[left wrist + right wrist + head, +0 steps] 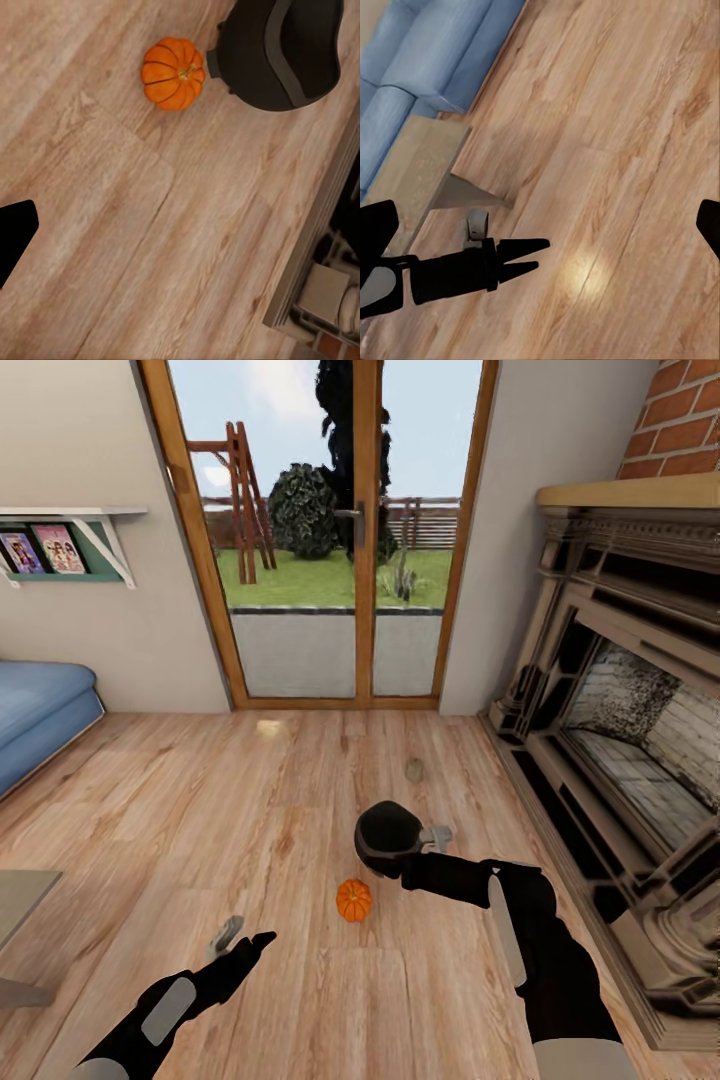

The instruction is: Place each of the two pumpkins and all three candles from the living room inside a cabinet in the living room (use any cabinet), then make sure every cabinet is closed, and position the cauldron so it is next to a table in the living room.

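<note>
Orange against the pale wood, one small ribbed pumpkin (pixel 353 900) sits on the plank floor (pixel 200 830) in front of the robot, between the two arms in the head view. Just beyond it stands the black cauldron (pixel 387 838), close beside the pumpkin but apart from it; the left wrist view shows a narrow strip of floor between the pumpkin (pixel 173 73) and the cauldron (pixel 281 49).

Farther off, toward the glass door (pixel 335 540), a dull olive-brown candle (pixel 414 770) lies on the floor, and a pale patch of light rests near the door's sill.

Right tool (pixel 437 838) reaches forward beside the cauldron; whether its fingers touch the pot, or how far apart they stand, I cannot tell. Left tool (pixel 240 940) hovers low over bare floor, well short of the pumpkin; in the right wrist view the left tool (pixel 521 259) has its two pointed fingers spread a little, gripping nothing.

A blue sofa (pixel 40 710) stands at the left, a stone fireplace (pixel 620 740) at the right, and a low table (pixel 424 169) stands near the sofa.
</note>
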`<state>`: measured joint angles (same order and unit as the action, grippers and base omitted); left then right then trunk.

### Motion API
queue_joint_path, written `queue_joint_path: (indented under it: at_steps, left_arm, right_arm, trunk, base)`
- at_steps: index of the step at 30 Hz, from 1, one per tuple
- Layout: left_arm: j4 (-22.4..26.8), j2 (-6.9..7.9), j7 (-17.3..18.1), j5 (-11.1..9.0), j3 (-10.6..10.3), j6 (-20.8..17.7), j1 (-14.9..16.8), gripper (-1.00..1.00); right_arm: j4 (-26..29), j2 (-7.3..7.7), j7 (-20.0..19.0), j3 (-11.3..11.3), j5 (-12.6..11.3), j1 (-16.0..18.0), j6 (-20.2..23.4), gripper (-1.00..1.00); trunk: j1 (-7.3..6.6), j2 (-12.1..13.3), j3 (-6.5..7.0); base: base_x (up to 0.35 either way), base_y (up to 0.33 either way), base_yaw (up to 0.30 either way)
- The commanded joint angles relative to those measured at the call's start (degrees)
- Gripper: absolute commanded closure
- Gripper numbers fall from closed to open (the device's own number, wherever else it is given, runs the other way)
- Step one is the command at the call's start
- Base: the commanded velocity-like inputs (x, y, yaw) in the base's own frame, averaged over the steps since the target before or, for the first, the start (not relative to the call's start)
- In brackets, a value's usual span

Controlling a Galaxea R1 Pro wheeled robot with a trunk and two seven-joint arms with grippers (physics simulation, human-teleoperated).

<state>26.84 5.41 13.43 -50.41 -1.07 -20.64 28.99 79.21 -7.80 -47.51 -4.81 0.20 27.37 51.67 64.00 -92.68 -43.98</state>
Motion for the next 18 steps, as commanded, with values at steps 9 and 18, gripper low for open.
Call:
queue_joint_path:
  at_steps: [9,18]
  left_arm:
    - [0.0,-0.02,0.0,-0.5,-0.2,-0.2,0.0,-1.0]
    - [0.0,-0.05,0.1,-0.5,-0.2,-0.2,0.0,-1.0]
  right_arm:
    - [-0.3,-0.03,-0.2,-0.1,-4.6,0.0,2.1,-1.0]
    - [-0.4,-0.02,-0.2,0.0,-4.8,0.0,2.1,-1.0]
  trunk:
    - [0.0,0.0,-0.05]
    - [0.0,0.0,-0.05]
  base:
    - [0.174,-0.078,-0.251]
    - [0.21,-0.015,-0.106]
